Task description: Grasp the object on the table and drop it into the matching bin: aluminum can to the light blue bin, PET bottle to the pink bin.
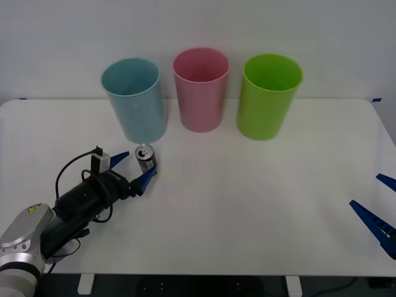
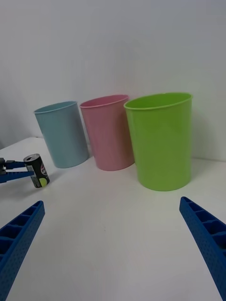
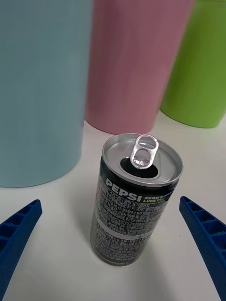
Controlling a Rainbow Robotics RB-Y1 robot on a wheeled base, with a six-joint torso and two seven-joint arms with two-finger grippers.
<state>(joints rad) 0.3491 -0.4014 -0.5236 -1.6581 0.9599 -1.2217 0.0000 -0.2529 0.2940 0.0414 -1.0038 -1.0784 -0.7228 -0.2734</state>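
1. The aluminum can stands upright on the white bench, left of centre in the front frame, just in front of the light blue bin and apart from it.
2. The left end effector is at the can, fingers spread wide, one blue finger on each side; the can sits between them with a gap on both sides in the left wrist frame, so nothing is gripped.
3. In the left wrist frame the can shows a silver top with its pull tab and an opened mouth, and a dark label reading "PEPSI".
4. Along the upper part of the front frame stand three bins in a row: light blue at left, the pink bin in the middle, a lime green bin at right.
5. The right end effector is parked at the lower right edge of the front frame, fingers wide apart and holding nothing.
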